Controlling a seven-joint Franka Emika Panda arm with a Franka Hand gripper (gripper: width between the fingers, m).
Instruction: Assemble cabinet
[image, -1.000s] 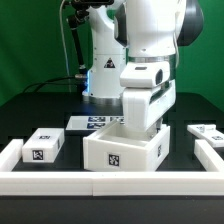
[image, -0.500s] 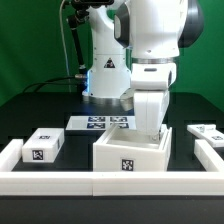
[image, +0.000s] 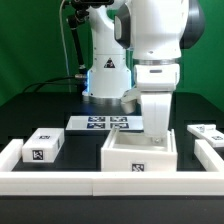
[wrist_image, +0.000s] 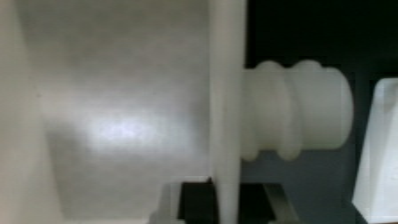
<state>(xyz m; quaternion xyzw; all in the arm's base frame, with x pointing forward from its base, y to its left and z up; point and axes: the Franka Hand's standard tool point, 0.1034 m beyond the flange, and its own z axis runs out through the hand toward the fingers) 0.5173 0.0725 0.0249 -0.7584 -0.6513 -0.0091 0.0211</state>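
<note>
The large white cabinet body (image: 140, 158) stands open side up against the front rail, one marker tag on its front face. My gripper (image: 157, 133) reaches down into it and is shut on its back wall, toward the right. In the wrist view that thin wall (wrist_image: 222, 90) runs between my two dark fingers (wrist_image: 196, 202), with the gripper (wrist_image: 228, 204) closed on it. A ribbed white knob (wrist_image: 295, 108) sticks out from the wall's outer side. A small white box part (image: 42, 146) lies at the exterior view's left and another (image: 208, 132) at its right.
The marker board (image: 106, 123) lies flat behind the cabinet body, near the robot base. The low white border rail (image: 50, 184) runs along the front and up both sides, close to the small box parts.
The cabinet body has turned in my grip and shifted toward the exterior view's right and forward. Its front face is now square to the front rail and its open top shows.
</note>
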